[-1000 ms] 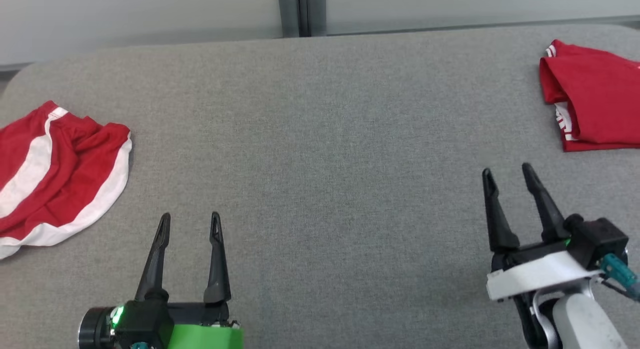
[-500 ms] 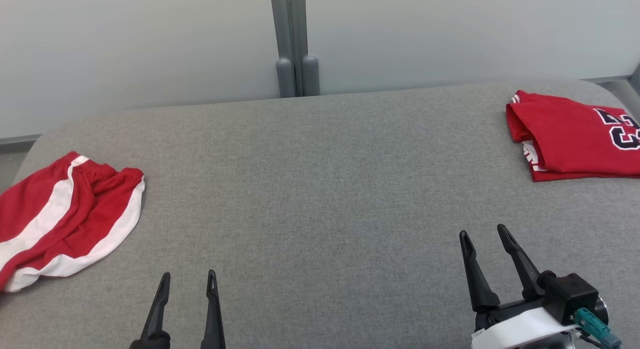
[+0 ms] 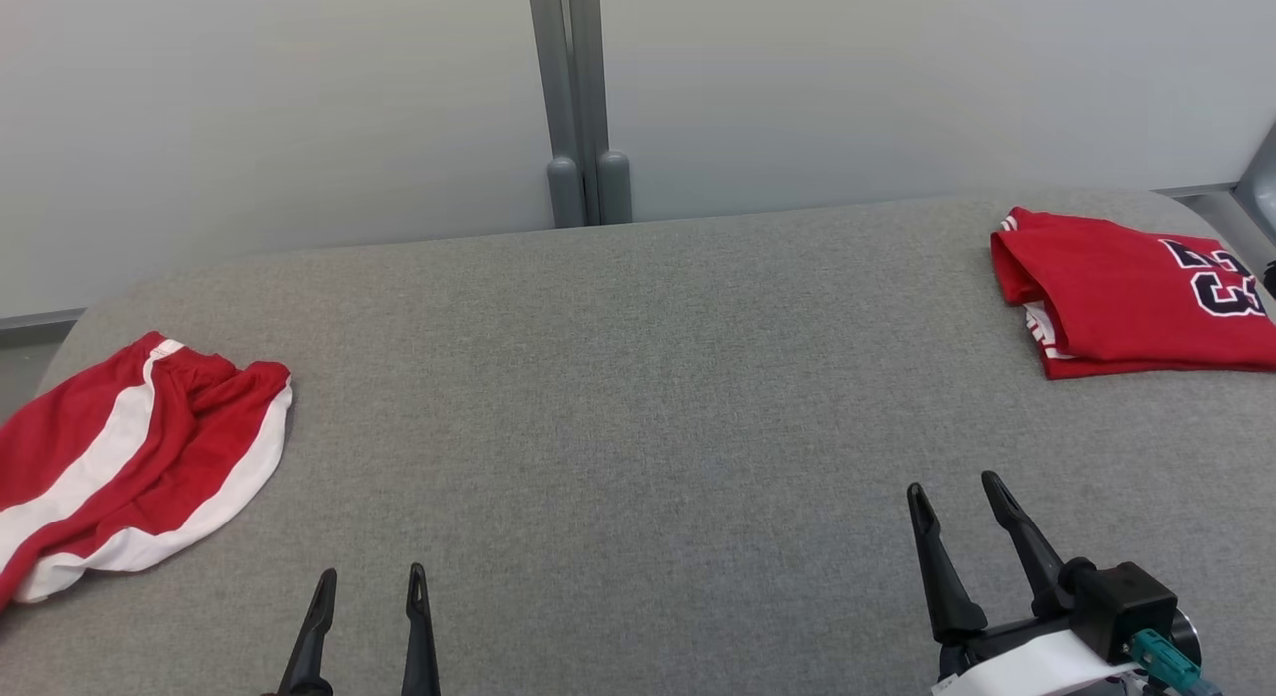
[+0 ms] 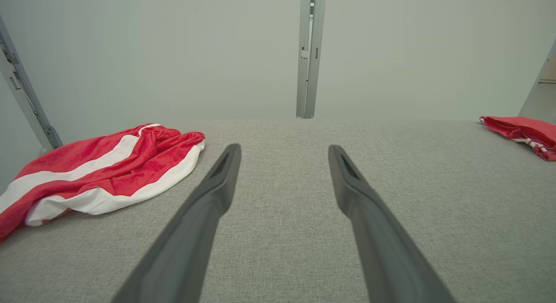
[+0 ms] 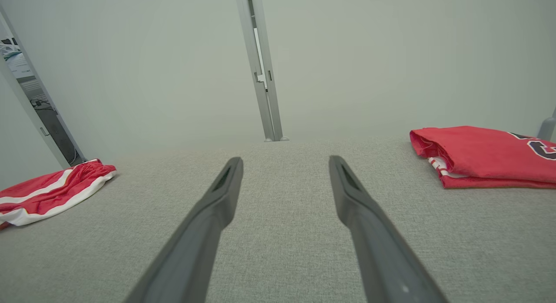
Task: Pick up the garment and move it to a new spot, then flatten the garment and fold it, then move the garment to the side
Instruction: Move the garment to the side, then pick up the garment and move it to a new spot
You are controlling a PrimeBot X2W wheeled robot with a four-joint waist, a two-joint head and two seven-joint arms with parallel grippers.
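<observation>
Red shorts (image 3: 140,457) — white stripes; red jersey (image 3: 1116,297) — dark numerals; grey surface (image 3: 638,377).

A broad surface (image 3: 638,397) covered in grey woven fabric is stretching across the foreground, its far corners curving round. Behind it a plain pale wall (image 3: 269,108) is rising, and a grey metal post (image 3: 570,78) is running down its middle to two rounded feet (image 3: 588,189) at the surface's far edge. Soft, even light is falling throughout.

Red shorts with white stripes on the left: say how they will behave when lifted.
The red, white-striped fabric shorts lie rumpled in soft folds, so will likely hang floppy. They look thin, probably light. Pushed over the grey textured tabletop, they may bunch.
</observation>
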